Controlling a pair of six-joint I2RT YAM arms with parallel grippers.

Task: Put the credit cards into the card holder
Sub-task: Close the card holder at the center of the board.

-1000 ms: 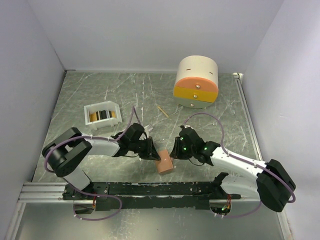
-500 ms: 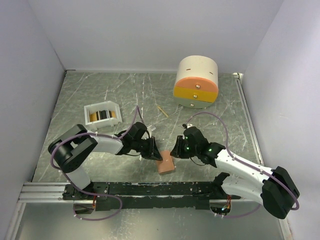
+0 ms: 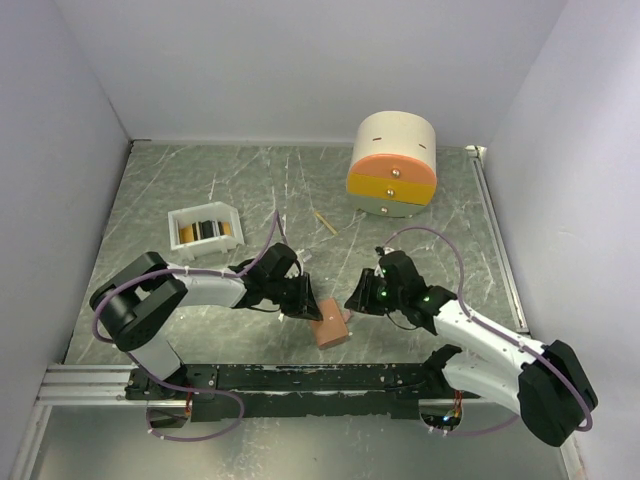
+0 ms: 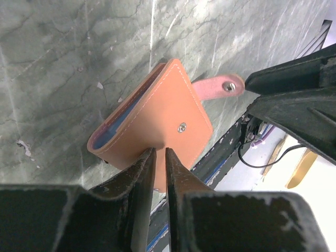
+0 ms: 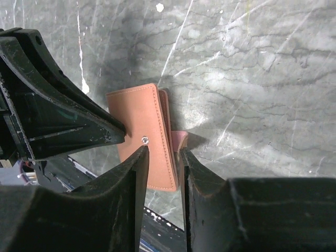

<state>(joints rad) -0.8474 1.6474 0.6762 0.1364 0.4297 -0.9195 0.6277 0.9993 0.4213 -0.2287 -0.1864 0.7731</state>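
Card holder (image 4: 157,118) x1: L gripper (image 4: 159,153) tight on its edge; R gripper (image 5: 164,153) narrow just off its strap, not holding it.

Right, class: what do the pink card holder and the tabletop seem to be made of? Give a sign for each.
The card holder looks like leather or faux leather: matte salmon skin, pale stitching along the edge, a small metal snap. The tabletop looks like grey-green marble or a marble-print sheet: white veins, faint sheen.
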